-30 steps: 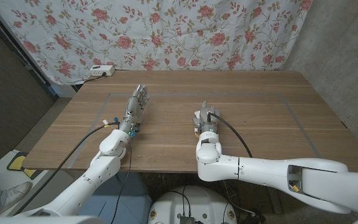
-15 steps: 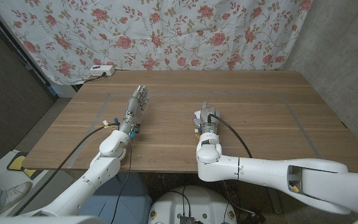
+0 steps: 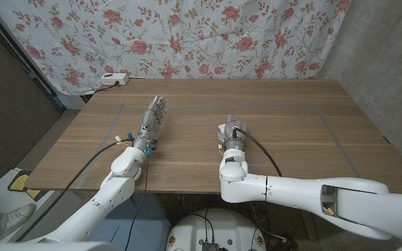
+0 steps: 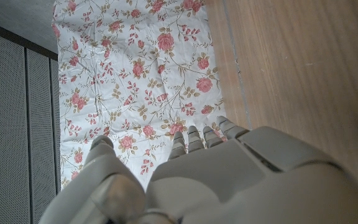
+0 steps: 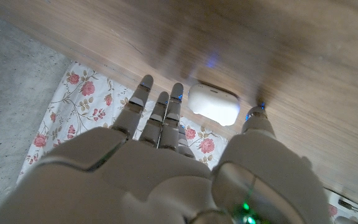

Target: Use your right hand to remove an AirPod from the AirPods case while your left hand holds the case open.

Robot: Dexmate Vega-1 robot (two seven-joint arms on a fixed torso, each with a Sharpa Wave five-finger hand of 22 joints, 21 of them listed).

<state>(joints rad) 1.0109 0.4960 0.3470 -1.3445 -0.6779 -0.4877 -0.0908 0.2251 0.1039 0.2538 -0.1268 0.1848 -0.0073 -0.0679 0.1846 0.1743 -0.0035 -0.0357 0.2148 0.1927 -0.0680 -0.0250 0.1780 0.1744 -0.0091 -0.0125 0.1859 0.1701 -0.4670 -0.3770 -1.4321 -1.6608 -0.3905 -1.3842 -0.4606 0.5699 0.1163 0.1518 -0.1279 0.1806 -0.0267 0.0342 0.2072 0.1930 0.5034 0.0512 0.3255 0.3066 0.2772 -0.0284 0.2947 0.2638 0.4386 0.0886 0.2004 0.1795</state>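
Note:
The white AirPods case (image 5: 214, 104) lies on the wooden table with its lid down, just past my right hand's fingertips (image 5: 160, 98) and between them and the thumb. My right hand (image 3: 229, 130) sits near the table's middle, fingers spread and holding nothing; in the head view it covers the case. My left hand (image 3: 153, 116) is further left above the table, well apart from the case, with its fingers stretched out and nothing in them. The left wrist view shows the left hand's fingers (image 4: 194, 138) pointing towards the curtain.
A white power strip (image 3: 114, 79) lies at the table's back left edge. A floral curtain (image 3: 187, 35) hangs behind the table. Thin tape lines (image 3: 285, 107) mark a rectangle on the tabletop (image 3: 306, 139).

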